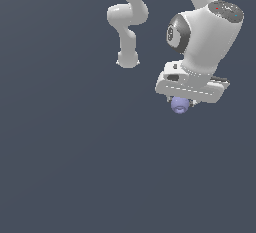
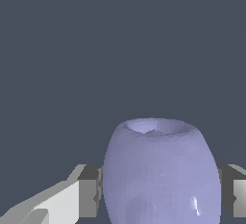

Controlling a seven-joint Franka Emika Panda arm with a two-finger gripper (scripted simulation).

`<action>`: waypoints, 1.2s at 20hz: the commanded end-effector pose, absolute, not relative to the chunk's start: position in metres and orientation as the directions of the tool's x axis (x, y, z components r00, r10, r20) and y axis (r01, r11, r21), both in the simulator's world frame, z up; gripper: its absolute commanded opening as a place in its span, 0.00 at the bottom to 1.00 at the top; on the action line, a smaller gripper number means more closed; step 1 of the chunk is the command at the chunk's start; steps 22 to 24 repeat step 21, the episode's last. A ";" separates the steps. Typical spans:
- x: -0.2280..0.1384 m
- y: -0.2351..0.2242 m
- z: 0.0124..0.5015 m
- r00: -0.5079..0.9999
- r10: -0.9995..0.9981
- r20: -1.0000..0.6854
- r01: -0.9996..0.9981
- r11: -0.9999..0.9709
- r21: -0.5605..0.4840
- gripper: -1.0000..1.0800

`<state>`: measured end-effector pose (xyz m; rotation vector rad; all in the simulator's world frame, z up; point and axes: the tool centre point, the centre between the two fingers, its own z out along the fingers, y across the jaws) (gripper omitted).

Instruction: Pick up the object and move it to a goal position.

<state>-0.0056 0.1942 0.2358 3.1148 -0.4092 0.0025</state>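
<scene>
The object [image 1: 179,105] is a small lavender-purple roundish lump, seen just under the white hand of the arm in the exterior view. In the wrist view the object [image 2: 161,170] looms large, smooth, with a shallow dent at its far end. My gripper [image 2: 161,192] is shut on it: one grey fingertip [image 2: 89,192] presses one side and the other fingertip [image 2: 235,192] the opposite side. From the exterior view the gripper [image 1: 181,102] is mostly hidden behind the hand, and the lump hangs from it.
The white arm [image 1: 129,22] bends down from the upper edge of the exterior view. Around everything is a flat dark grey-blue surface [image 1: 75,167] with no other objects and no visible edges.
</scene>
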 end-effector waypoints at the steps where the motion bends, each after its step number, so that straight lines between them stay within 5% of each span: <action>1: -0.005 0.206 0.263 0.966 -0.259 0.001 -0.259 -0.966 0.000 0.00; 12: 0.000 0.242 0.336 0.966 -0.259 0.000 -0.259 -0.966 0.000 0.00; 24: 0.002 0.249 0.351 0.966 -0.259 0.000 -0.259 -0.966 0.000 0.00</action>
